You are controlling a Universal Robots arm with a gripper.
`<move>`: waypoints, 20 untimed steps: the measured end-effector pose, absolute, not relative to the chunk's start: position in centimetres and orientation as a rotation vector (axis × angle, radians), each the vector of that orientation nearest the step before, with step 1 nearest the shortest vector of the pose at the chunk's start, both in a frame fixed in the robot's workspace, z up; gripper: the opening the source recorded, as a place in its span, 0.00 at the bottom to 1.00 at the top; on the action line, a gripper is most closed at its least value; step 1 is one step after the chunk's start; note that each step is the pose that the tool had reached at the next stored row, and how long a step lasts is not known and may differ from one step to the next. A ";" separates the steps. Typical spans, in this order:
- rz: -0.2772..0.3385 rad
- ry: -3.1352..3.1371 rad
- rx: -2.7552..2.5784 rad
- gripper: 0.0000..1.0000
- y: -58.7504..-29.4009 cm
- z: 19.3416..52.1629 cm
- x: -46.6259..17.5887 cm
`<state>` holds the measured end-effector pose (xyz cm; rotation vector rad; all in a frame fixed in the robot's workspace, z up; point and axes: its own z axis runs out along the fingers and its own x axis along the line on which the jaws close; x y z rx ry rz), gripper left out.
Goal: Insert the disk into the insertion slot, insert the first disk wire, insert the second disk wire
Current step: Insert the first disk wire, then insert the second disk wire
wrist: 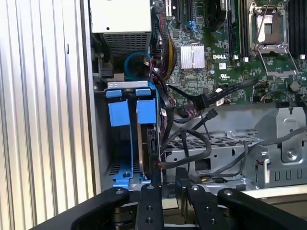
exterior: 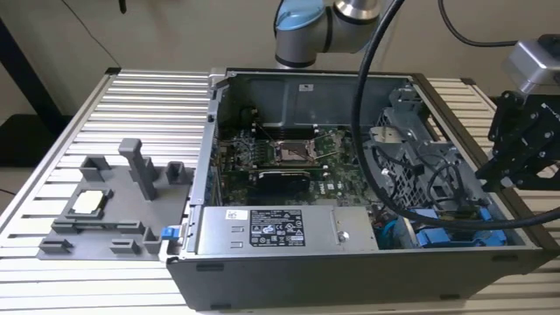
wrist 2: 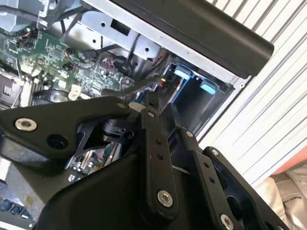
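The disk [wrist: 148, 143] stands on edge in its blue carrier [wrist: 146, 112], set down into the insertion slot [wrist: 115, 148] at the open computer case's corner. In the exterior view the blue carrier parts [exterior: 446, 233] show at the case's front right. Two black-plugged disk wires [wrist: 206, 100] [wrist: 211, 115] lie loose over the metal cage, apart from the disk. My gripper [exterior: 486, 182] hangs outside and above the case's wall on the exterior view's right. In both wrist views its fingers [wrist: 149, 201] stand close together, and I see nothing held at the gripper [wrist: 168, 172] [wrist 2: 163, 106].
A silver power supply box [exterior: 280, 230] fills the case's front. The green motherboard [exterior: 289, 154] lies behind it, beside a perforated cage [exterior: 411, 151]. A thick black cable [exterior: 368, 131] droops across the case. A grey fixture [exterior: 105, 203] stands on the slatted table [exterior: 157, 105].
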<state>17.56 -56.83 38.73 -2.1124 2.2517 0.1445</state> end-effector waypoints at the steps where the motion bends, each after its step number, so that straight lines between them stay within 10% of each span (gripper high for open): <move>1: 0.144 2.252 -2.113 0.27 -56.4 38.7 17.5; 20: 0.138 2.253 -2.114 0.27 -54.1 38.6 14.3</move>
